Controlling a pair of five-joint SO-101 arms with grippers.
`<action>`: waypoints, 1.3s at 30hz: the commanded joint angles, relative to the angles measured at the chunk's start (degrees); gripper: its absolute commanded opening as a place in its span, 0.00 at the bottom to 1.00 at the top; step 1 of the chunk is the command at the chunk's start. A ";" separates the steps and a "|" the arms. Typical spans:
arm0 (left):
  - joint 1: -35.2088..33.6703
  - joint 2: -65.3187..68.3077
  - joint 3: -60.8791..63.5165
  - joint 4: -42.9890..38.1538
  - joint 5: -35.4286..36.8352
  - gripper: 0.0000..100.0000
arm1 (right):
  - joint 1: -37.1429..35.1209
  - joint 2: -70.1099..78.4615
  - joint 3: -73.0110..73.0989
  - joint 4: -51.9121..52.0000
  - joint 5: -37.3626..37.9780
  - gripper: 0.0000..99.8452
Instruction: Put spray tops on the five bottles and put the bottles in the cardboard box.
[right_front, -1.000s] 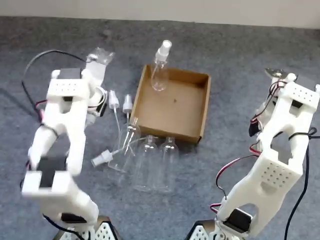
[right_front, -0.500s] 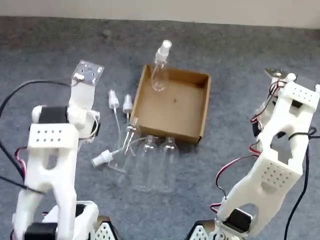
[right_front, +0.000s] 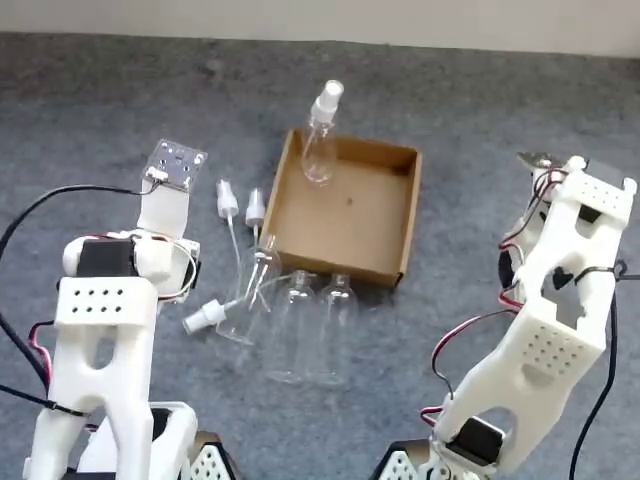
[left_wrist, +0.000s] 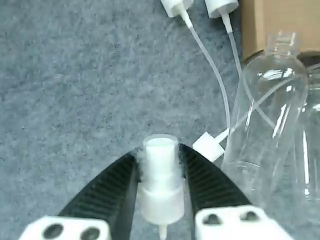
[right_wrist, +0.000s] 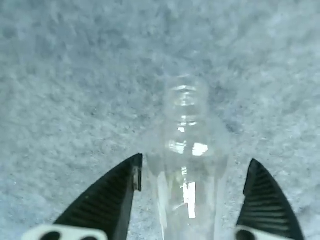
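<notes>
1. Drew the left arm in toward its base over the last second, then stopped there. Shifted the right arm only a touch.
2. Held a spray top (left_wrist: 160, 186) by its collar in the left gripper (left_wrist: 159, 155), jaws narrow, over the carpet (left_wrist: 65, 85). Hung just short of two loose tops (left_wrist: 197, 6) and an open-necked bottle (left_wrist: 267, 110).
3. Set the right gripper (right_wrist: 195, 162) with jaws wide around a bare bottle (right_wrist: 187, 145), neck pointing away. Had not gripped it yet.
4. Probably meant top was in hand and bare bottle was still to be gripped before they could be joined.
5. Had one capped bottle (right_front: 320, 140) standing in the far corner of the box (right_front: 340, 258). Left three uncapped ones (right_front: 300, 320) lying just outside its near wall, with another top (right_front: 205, 318) beside them.
6. Found no brand, label or writing to read.
</notes>
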 joint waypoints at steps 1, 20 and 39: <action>0.40 -1.63 -0.22 -1.14 0.18 0.00 | -0.31 -0.84 0.04 -5.76 0.44 0.17; 0.75 -1.63 -0.22 -1.14 0.18 0.00 | -1.10 -1.10 3.56 -8.84 0.26 0.20; 0.75 -1.63 0.40 -1.93 0.09 0.01 | -4.26 -1.19 1.98 -6.64 0.35 0.01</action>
